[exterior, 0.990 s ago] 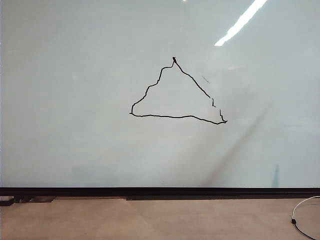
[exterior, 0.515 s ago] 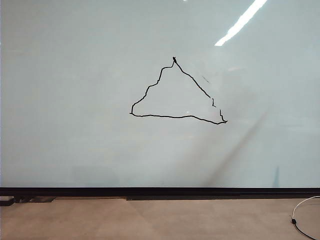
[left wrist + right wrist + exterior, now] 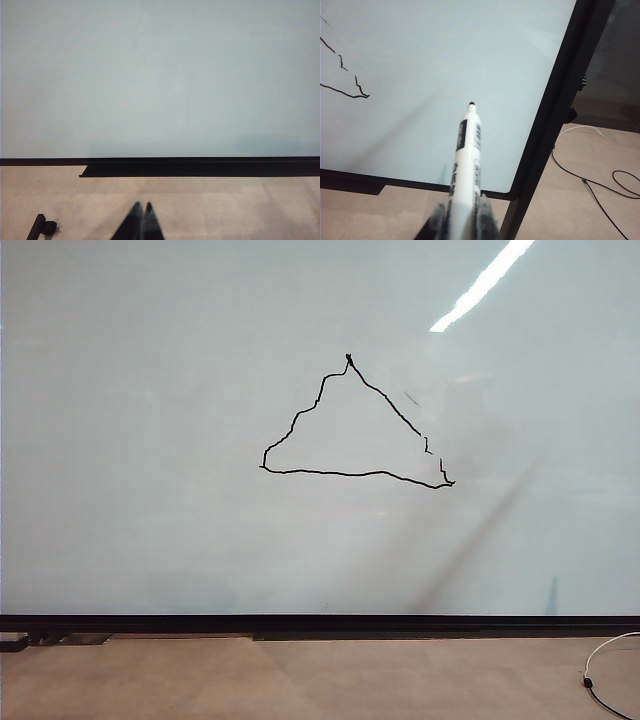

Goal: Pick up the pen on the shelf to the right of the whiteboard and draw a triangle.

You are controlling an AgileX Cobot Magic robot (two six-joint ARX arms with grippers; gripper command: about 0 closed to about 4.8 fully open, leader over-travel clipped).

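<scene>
1. The whiteboard stands upright, with the triangle drawn in wobbly black line near its middle.
2. The right tool is clamped on the pen, whose dark tip points toward the whiteboard's lower right corner, short of the glass.
3. The left tool has its fingers pressed together, holding nothing, low before the whiteboard's black bottom strip.

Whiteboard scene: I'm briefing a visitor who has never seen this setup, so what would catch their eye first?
The wobbly black triangle drawn mid-whiteboard, its right side broken by small gaps, stands out first. Next comes the pen, clamped in the right gripper and pointing at the board's lower right corner, away from the drawing. The left gripper sits shut above the floor, holding nothing.
</scene>
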